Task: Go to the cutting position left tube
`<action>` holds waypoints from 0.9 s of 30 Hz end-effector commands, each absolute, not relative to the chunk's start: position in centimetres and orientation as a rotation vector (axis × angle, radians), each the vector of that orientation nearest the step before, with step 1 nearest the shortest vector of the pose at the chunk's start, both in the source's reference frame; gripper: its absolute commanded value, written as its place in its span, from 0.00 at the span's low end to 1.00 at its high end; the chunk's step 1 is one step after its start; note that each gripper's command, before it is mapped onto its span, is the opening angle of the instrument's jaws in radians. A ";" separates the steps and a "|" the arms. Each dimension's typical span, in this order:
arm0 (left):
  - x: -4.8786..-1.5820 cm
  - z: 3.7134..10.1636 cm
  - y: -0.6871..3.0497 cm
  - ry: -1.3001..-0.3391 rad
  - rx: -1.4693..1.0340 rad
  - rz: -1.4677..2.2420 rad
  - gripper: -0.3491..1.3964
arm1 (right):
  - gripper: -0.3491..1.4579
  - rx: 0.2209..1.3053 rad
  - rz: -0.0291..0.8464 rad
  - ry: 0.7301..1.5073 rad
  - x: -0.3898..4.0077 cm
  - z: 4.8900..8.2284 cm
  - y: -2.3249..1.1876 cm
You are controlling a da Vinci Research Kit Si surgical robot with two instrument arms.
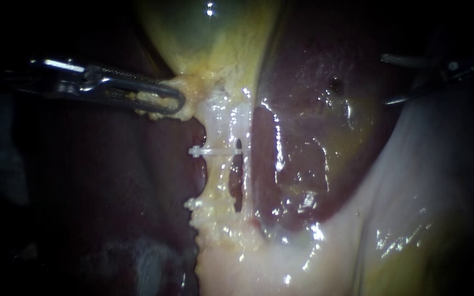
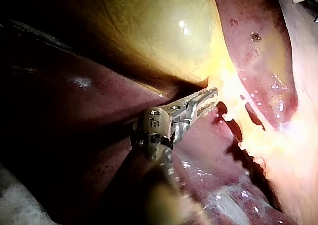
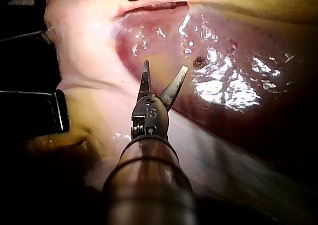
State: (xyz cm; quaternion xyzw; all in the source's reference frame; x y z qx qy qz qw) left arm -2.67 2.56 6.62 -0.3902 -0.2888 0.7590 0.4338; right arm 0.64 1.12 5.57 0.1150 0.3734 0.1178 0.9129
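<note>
Right wrist view, nearest to the camera: the right instrument (image 3: 165,66) ends in a pincer of two curved blades. The blades stand released, with a clear gap between them; they hold nothing and touch nothing. Ahead of them lies the wet liver (image 3: 233,86). From here I cannot make out the tubes with certainty.

In the endoscope view this instrument sits dim at the upper right of the frame, well apart from the left tube (image 1: 216,175). The tube is in the middle of the frame, pale, with its long axis running from top to bottom. A white clip (image 1: 207,150) lies across it, and a dark slit separates it from the strand on its right. From the blades, then, the tube lies to the lower left. I judge that the blades must arrive across the tube and not along it.

The left instrument (image 1: 178,102) is the nearer one, just to the upper left of the tube. Its pincer is clenched on yellow fatty tissue (image 1: 196,90) at the foot of the gallbladder (image 1: 215,38). As that pincer is occupied, the approach for cutting seems to belong to the right instrument.
</note>
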 end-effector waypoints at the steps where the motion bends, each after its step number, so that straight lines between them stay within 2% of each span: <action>1: -2.67 6.63 2.56 -0.720 -0.972 1.891 0.00 | 0.99 0.237 0.243 0.769 0.64 5.57 1.12; 10: -2.63 6.59 2.57 -0.724 -0.972 1.891 0.00 | 0.99 0.237 0.243 0.769 0.64 5.57 1.12; 19: -2.34 6.25 2.66 -0.759 -0.968 1.883 0.00 | 0.99 0.237 0.243 0.769 0.64 5.57 1.12; 27: -2.07 5.74 2.88 -0.711 -0.998 1.889 0.00 | 0.99 0.237 0.243 0.769 0.64 5.58 1.12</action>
